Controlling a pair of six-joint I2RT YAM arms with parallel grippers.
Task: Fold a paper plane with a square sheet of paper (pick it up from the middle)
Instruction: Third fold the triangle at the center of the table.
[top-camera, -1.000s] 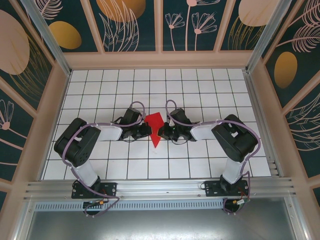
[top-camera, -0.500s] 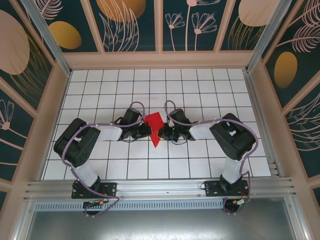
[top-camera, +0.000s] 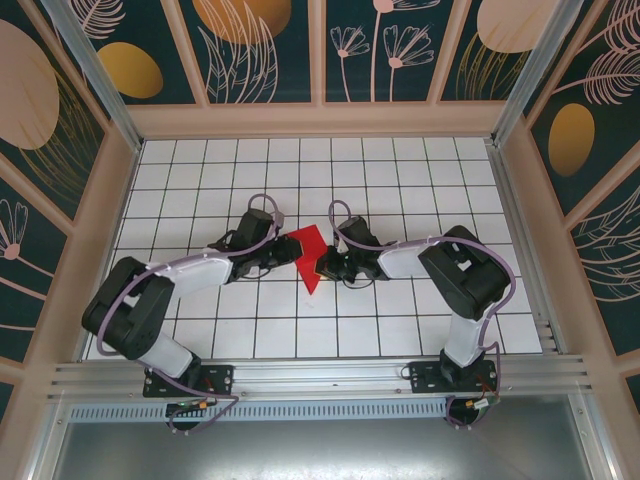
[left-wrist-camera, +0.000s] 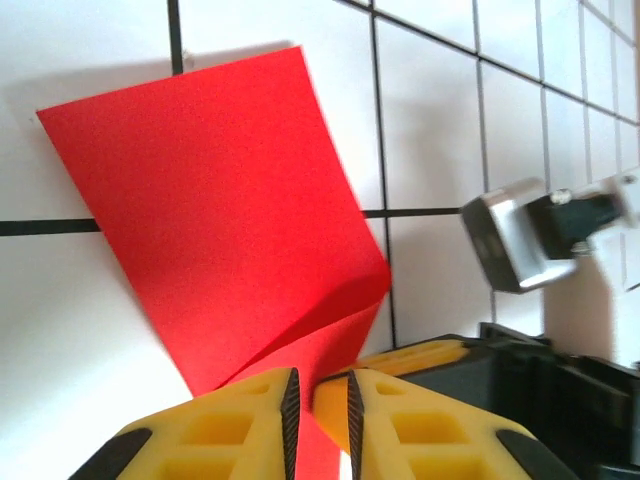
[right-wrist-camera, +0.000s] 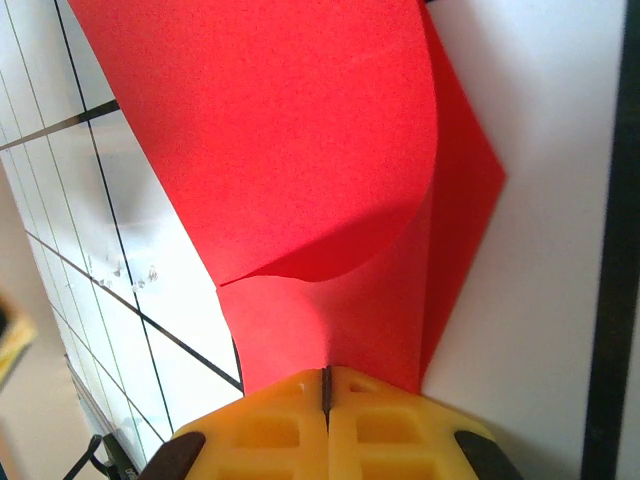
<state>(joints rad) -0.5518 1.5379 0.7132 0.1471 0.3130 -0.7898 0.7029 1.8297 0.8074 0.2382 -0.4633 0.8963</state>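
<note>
Two tools at red paper (top-camera: 310, 252): right tool (right-wrist-camera: 326, 376) clamps it; left tool (left-wrist-camera: 320, 385) newly cracked open.

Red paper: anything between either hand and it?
Nothing visible stands in the way. The right hand is shut on an edge of the red paper. The left hand has its jaws slightly apart, with nothing in the gap.

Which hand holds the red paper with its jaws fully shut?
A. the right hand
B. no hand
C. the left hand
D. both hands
A: in the right wrist view the jaws of the right hand meet on the edge of the paper, while the jaws of the left hand stand slightly apart.
</note>
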